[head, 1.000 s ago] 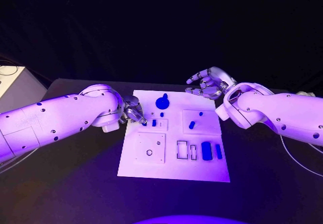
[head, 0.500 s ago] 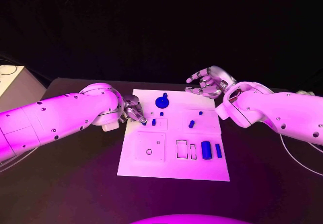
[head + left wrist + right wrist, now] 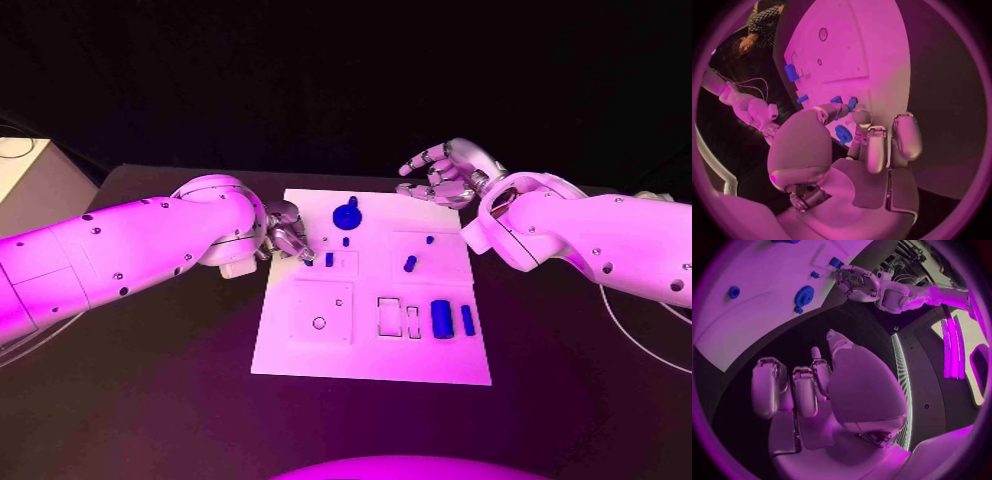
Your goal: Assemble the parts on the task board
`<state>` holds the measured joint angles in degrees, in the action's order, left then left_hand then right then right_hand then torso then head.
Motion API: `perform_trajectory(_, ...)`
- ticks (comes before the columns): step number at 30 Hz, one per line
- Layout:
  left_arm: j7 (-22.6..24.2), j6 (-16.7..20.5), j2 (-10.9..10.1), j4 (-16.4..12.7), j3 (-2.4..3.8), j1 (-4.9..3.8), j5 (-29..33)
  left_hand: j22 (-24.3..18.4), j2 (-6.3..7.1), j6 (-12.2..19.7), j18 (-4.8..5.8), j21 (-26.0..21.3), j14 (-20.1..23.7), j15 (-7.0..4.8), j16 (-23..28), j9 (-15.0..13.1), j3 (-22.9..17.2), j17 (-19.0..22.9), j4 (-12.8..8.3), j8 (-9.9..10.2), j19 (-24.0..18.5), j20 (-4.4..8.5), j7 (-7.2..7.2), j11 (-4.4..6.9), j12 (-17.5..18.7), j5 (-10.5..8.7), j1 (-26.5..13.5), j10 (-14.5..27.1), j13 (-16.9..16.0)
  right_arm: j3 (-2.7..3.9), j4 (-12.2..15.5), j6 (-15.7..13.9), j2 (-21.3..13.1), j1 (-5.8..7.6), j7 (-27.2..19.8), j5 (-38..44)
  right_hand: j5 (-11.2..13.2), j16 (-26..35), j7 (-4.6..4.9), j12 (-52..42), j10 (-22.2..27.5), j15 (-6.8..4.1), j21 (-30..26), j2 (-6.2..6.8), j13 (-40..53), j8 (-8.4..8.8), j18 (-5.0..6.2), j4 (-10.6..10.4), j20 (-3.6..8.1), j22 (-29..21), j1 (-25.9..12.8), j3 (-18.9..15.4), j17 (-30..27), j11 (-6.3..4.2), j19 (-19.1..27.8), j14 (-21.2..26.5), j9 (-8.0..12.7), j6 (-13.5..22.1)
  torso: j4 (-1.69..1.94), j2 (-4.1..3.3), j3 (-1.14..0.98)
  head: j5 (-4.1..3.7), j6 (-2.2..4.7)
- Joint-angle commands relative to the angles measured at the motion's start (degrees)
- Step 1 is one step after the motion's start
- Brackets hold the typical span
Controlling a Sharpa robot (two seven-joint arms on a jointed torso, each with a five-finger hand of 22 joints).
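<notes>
head view: the task board (image 3: 375,350) lies flat on the black table (image 3: 159,400) between the two arms, with small blue parts on it. a round blue knobbed part (image 3: 346,214) stands just ahead of the left robot hand (image 3: 284,237), toward the board's far edge; a small blue peg (image 3: 329,260) lies close beside that hand's fingertips; two blue blocks (image 3: 451,320) lie beside their empty slots on the side nearer the right arm. the left robot hand sits at the board's left edge, fingers curled down toward the small pieces; whether it pinches one cannot be told from these views. the right robot hand (image 3: 447,175) hovers off the board's far right corner, fingers apart and loosely bent, holding nothing. judged step: picking a small part near the left fingertips. to do it well, pinch at the part's sides, lift straight up, and keep the part upright over its slot before lowering.
</notes>
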<state>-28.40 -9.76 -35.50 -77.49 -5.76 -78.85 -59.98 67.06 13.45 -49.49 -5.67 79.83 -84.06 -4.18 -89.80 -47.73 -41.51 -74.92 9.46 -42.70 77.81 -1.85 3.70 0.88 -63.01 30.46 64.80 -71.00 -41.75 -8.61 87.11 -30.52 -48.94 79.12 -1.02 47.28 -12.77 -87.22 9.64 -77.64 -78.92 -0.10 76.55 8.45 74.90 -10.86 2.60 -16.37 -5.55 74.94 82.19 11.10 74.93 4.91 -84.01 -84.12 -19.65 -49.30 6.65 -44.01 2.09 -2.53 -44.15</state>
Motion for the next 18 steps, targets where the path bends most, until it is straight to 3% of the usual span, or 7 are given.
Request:
perform_trajectory(1,0.3,-2.3,0.4,-0.2,-0.30,0.54,0.1,0.1,-0.37,-0.8,0.87,0.3,-5.9,-0.32,-0.2,0.0,-9.9,-15.1,-10.3,-0.3,0.3,-0.05,-0.46,0.32,-0.1,0.24,-0.4,-0.4,-0.2,0.03,0.1,0.5,-0.1,0.01,-0.4,0.0,-0.3,0.2,0.10,0.3,0.4,0.31,-0.3,0.04,3.8,0.00,0.73,0.0,-0.37,4.3,-0.7,0.3,10.8,-0.16,-0.7,-4.6,0.1,0.3,0.06,0.03,0.01,-0.09,-0.07)
perform_trajectory(8,0.3,-2.2,0.5,-0.1,-0.34,0.61,0.2,0.1,-0.37,-1.2,0.89,0.3,-5.9,-0.40,-0.2,-0.2,-8.7,-15.1,-9.7,-0.4,0.3,-0.01,-0.79,0.53,-0.4,-0.04,-1.4,-1.1,-0.8,0.03,0.1,0.4,-0.1,0.01,-0.5,0.0,-0.3,0.2,0.10,0.3,0.4,0.31,-0.3,0.04,3.8,0.00,0.73,0.0,-0.37,4.3,-0.7,0.3,10.8,-0.16,-0.7,-4.6,0.1,0.3,0.06,0.04,0.02,-0.15,-0.12)
perform_trajectory(18,0.1,-1.9,0.6,0.1,-0.37,0.63,0.2,-0.1,-0.18,-1.2,0.87,-0.1,-5.9,-0.90,-0.2,-0.6,-4.0,-15.1,-7.7,-0.3,0.3,0.42,-1.81,1.21,0.2,-0.90,-3.3,-1.7,-0.3,0.03,0.1,0.4,-0.2,0.01,-0.5,-0.1,-0.3,0.2,0.10,0.3,0.4,0.31,-0.3,0.04,3.8,0.00,0.73,0.0,-0.37,4.3,-0.7,0.3,10.8,-0.16,-0.7,-4.6,0.1,0.3,0.05,0.05,0.02,-0.12,-0.06)
